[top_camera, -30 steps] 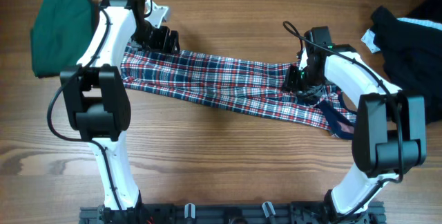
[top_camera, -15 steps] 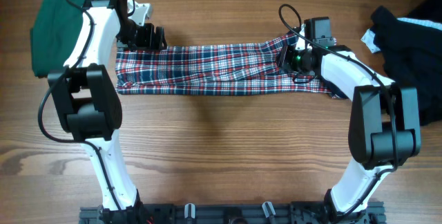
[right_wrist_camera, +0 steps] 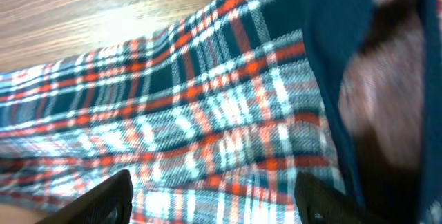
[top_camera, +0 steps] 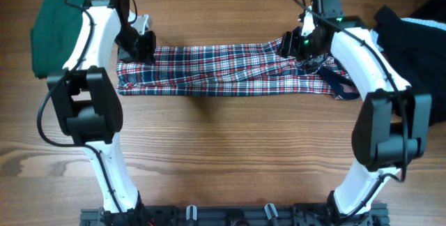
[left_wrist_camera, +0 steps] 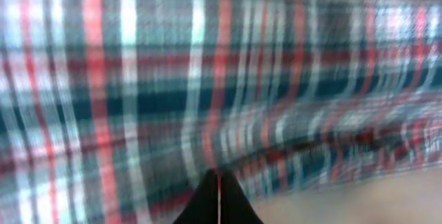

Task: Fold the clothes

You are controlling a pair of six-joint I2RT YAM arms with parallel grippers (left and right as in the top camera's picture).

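Observation:
The plaid dress [top_camera: 230,69], one of the clothes, lies on the table as a long flat strip running left to right. Its navy trim [top_camera: 339,86] trails off at the right end. My left gripper [top_camera: 145,45] sits at the strip's far left corner. In the left wrist view its black fingers [left_wrist_camera: 218,195] are pressed together over blurred plaid [left_wrist_camera: 207,79], with no cloth seen between them. My right gripper [top_camera: 298,44] hovers over the dress's far right corner. Its fingers [right_wrist_camera: 110,196] stand wide apart above the plaid [right_wrist_camera: 207,113], beside the navy trim [right_wrist_camera: 331,58].
A dark-green garment [top_camera: 59,31] lies folded at the far left, just behind the left arm. A black garment [top_camera: 411,58] with a white patch is heaped at the far right edge. Bare wooden table [top_camera: 230,149] stretches in front of the dress.
The dress was lying slanted under the two grippers and now lies straight and flat, farther back. The right gripper has opened wider and lifted off. The left fingers have closed.

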